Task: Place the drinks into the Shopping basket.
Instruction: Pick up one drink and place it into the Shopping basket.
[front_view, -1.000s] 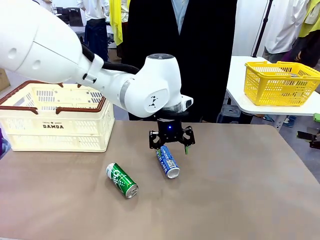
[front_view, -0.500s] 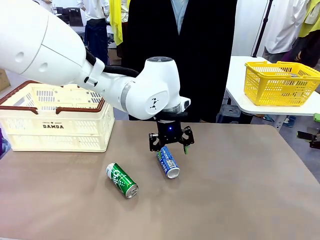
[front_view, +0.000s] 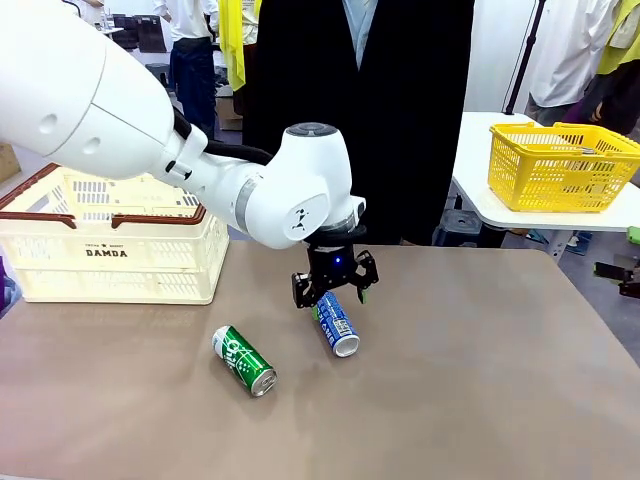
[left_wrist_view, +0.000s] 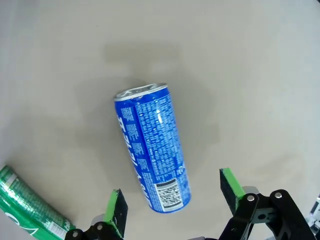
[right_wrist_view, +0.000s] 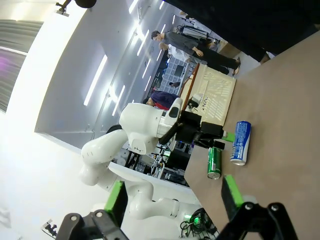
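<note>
The blue can (front_view: 336, 325) lies on its side near the middle of the brown table, and the green can (front_view: 244, 361) lies to its left, nearer me. My left gripper (front_view: 332, 293) hangs open just over the blue can's far end. In the left wrist view the blue can (left_wrist_view: 152, 155) lies between the spread green pads (left_wrist_view: 118, 212), untouched, and the green can (left_wrist_view: 27, 210) shows at the bottom left corner. The cream Shopping basket (front_view: 110, 262) stands at the table's left. My right gripper (right_wrist_view: 174, 197) is open, off the table, looking at both cans (right_wrist_view: 240, 142) from afar.
A person in black stands at the table's far edge behind the left arm. A yellow mesh basket (front_view: 562, 165) sits on a separate white table at the right. The right half of the brown table (front_view: 500, 380) is bare.
My left gripper has shifted slightly left and down over the blue can and turned a little. Both cans lie where they were.
</note>
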